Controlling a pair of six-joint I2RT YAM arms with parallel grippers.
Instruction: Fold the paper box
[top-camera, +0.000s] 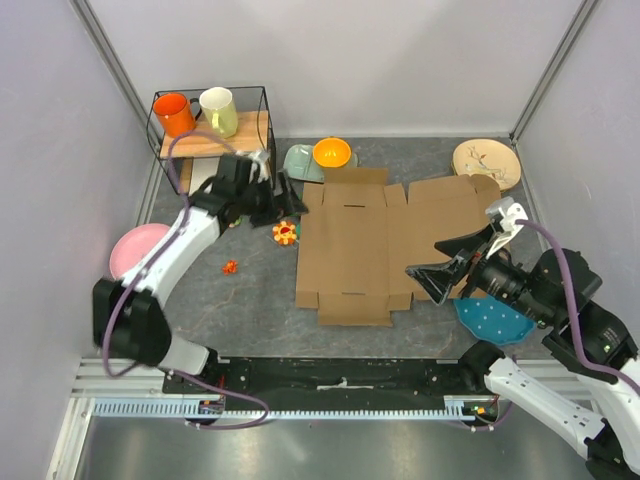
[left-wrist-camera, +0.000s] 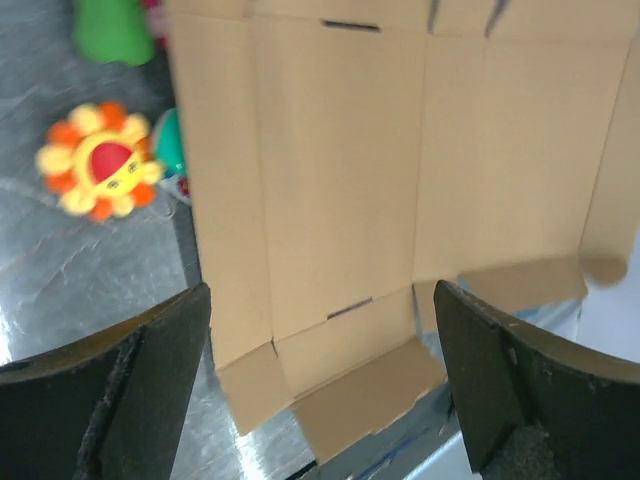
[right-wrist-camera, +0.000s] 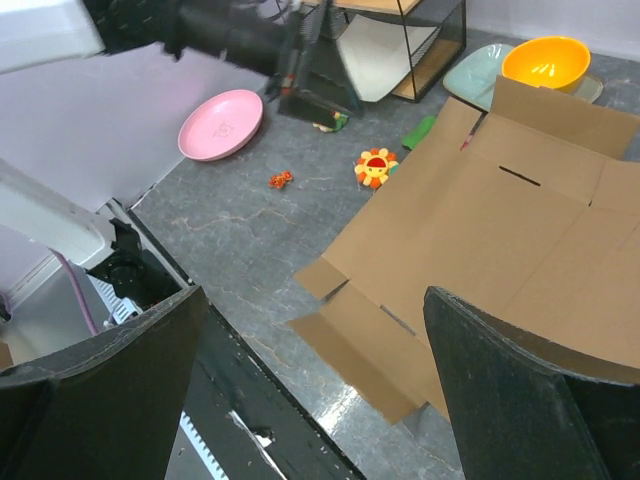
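The paper box (top-camera: 375, 250) lies unfolded and almost flat in the middle of the table, a brown cardboard sheet with flaps and slits; its far flap tilts up a little. My left gripper (top-camera: 287, 203) hovers open just off the sheet's far left corner, holding nothing. In the left wrist view the cardboard (left-wrist-camera: 340, 170) fills the space beyond the wide-apart gripper (left-wrist-camera: 320, 300). My right gripper (top-camera: 442, 260) stands open above the sheet's right part, also holding nothing. The right wrist view looks down past that gripper (right-wrist-camera: 312, 300) onto the sheet's near flaps (right-wrist-camera: 390, 340).
A sunflower toy (top-camera: 286, 233) and a small orange toy (top-camera: 230, 266) lie left of the sheet, with a pink plate (top-camera: 135, 248) further left. Behind stand an orange bowl (top-camera: 332, 152), a pale green dish (top-camera: 298, 162), a wire rack with mugs (top-camera: 200, 115) and a beige plate (top-camera: 486, 162). A blue plate (top-camera: 495, 320) lies under the right arm.
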